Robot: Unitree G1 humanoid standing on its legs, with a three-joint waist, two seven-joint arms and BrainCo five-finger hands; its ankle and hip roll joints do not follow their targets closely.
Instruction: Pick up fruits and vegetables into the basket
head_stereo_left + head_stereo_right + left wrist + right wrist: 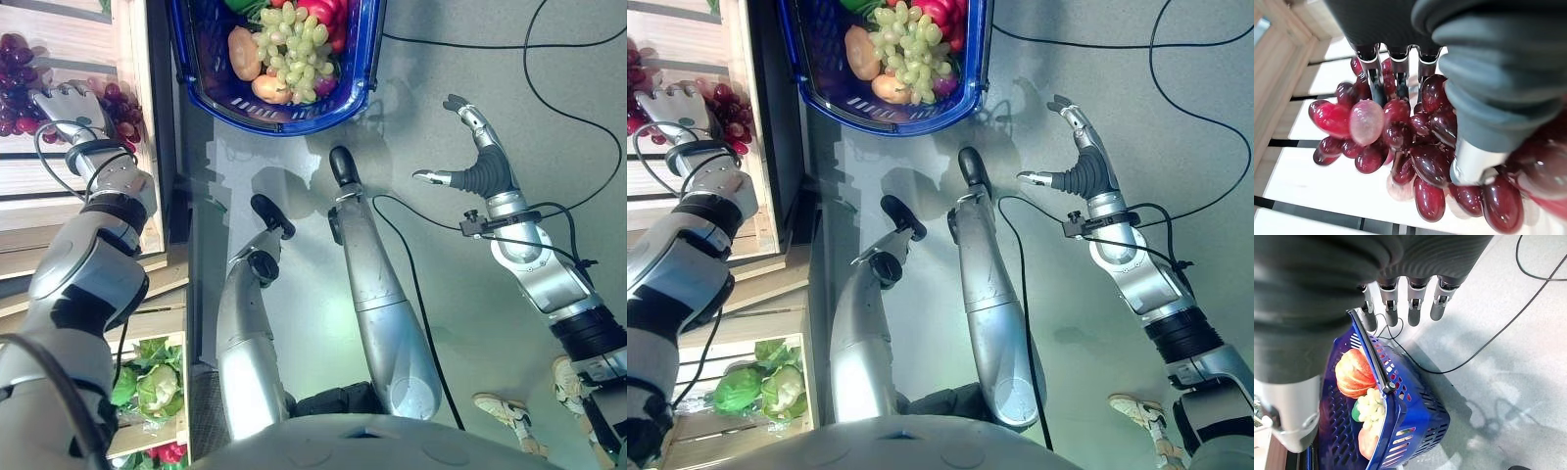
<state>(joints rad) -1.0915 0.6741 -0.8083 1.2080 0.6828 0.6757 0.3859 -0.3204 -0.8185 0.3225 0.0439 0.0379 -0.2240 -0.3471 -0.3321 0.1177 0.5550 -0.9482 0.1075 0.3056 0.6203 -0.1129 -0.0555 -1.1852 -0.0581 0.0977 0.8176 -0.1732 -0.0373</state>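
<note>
A bunch of dark red grapes (122,106) lies on a pale wooden shelf (69,34) at the far left. My left hand (71,101) rests right on top of the bunch; in the left wrist view the red grapes (1415,147) crowd around the hand. The blue plastic basket (369,59) stands on the floor at the top centre and holds green grapes (294,44), orange-skinned fruit (243,54) and a red pepper (323,12). My right hand (482,168) hovers open over the floor, right of the basket and apart from it, holding nothing.
A lower wooden crate at the left holds green cabbages (157,387) and something red (168,452). A dark shelf post (167,117) runs between the shelf and the basket. A person's shoe (505,411) shows at the lower right on the grey floor.
</note>
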